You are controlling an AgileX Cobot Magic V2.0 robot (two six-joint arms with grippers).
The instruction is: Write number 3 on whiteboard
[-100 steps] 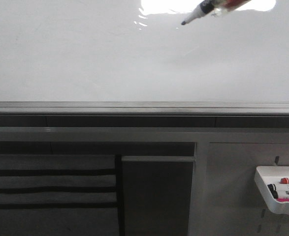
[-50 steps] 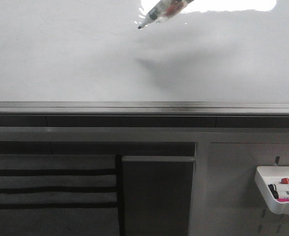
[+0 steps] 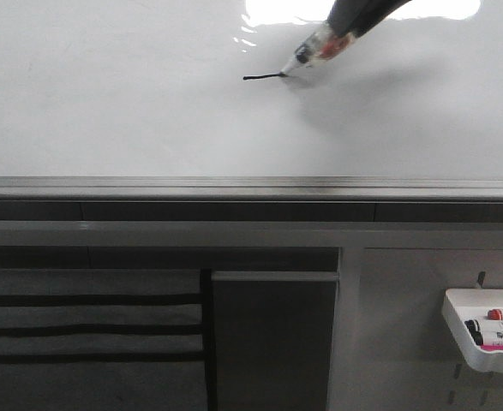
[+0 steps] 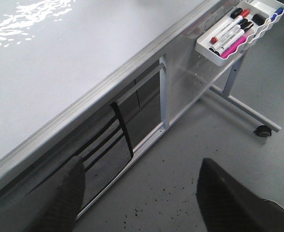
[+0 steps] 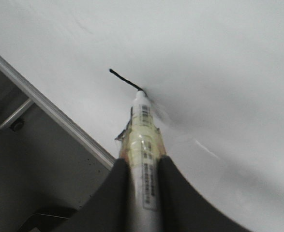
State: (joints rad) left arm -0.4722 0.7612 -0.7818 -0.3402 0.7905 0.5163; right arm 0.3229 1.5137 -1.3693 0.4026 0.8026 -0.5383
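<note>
The whiteboard (image 3: 105,103) is glossy white with glare at its top and a grey rail (image 3: 251,185) along its lower edge. My right gripper (image 5: 142,164) is shut on a white marker (image 5: 144,145); its tip touches the board at the end of a short black stroke (image 3: 264,77), also in the right wrist view (image 5: 125,81). In the front view the marker (image 3: 318,48) comes in from the upper right. Only this flat stroke of the number 3 shows. My left gripper (image 4: 142,179) is open and empty over the floor beside the board (image 4: 59,63).
A white tray (image 3: 491,338) with several markers hangs on the grey perforated panel at the lower right; it also shows in the left wrist view (image 4: 238,29). Below the rail are a dark fabric pocket (image 3: 88,334) and the stand's frame with a caster (image 4: 263,130).
The marker swung left above the board, then came down onto it and drew a short black stroke to the right. The left gripper shows only now.
</note>
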